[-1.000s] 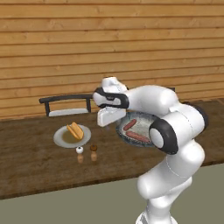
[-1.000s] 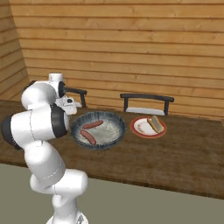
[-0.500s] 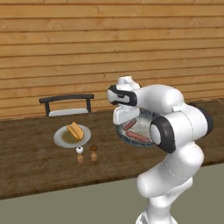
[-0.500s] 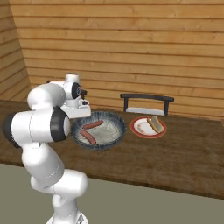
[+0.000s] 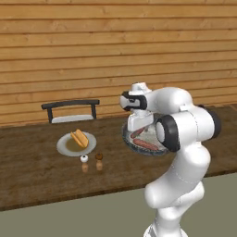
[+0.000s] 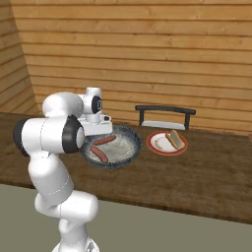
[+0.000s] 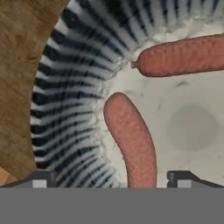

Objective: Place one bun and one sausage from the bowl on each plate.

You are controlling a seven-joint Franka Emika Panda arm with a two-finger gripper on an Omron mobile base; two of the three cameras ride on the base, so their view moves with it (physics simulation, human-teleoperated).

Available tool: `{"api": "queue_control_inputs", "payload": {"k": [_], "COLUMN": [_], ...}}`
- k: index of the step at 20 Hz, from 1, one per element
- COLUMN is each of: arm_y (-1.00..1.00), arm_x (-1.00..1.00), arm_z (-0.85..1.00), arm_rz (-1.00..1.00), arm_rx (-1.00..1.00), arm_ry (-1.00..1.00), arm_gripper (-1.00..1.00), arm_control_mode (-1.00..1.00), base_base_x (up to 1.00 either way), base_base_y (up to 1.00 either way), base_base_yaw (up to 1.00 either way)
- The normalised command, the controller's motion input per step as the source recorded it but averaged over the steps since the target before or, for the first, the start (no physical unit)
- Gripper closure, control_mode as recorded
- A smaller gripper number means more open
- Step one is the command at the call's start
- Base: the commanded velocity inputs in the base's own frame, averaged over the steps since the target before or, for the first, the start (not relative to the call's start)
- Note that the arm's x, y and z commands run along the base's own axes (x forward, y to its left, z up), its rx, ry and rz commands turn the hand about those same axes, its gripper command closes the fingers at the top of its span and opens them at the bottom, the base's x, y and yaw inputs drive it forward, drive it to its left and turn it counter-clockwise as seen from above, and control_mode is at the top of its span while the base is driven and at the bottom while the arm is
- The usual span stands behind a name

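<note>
bowl (image 6: 114, 147) on counter, two sausages (image 7: 131, 139) inside | plate (image 5: 76, 144) to its side: bun (image 5: 79, 138) placed, sausage missing | gripper (image 7: 113, 177) over bowl, fingers wide apart, empty

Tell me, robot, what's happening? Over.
Fingers open, empty, over the bowl. Two sausages in the bowl, nearer sausage between the fingertips. Bun on the plate. Nothing in the way.
</note>
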Motion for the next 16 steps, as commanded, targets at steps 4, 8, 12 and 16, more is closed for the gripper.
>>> {"api": "queue_control_inputs", "payload": {"k": [4, 8, 12, 16], "arm_y": [-0.38, -0.11, -0.01, -0.02], "arm_x": [0.09, 0.01, -0.01, -0.07], "arm_z": [-0.44, -0.52, -0.27, -0.32], "arm_rz": [0.0, 0.0, 0.0, 0.0], "arm_rx": [0.03, 0.09, 0.07, 0.06], "arm_ry": [0.0, -0.06, -0.02, 0.0], "arm_gripper": [-1.0, -1.0, -1.0, -1.0], "arm_control_mode": [-1.0, -1.0, -1.0, -1.0], "base_base_x": [0.0, 0.0, 0.0, 0.0], "base_base_y": [0.0, 0.0, 0.0, 0.0], "base_base_yaw": [0.0, 0.0, 0.0, 0.0]}}
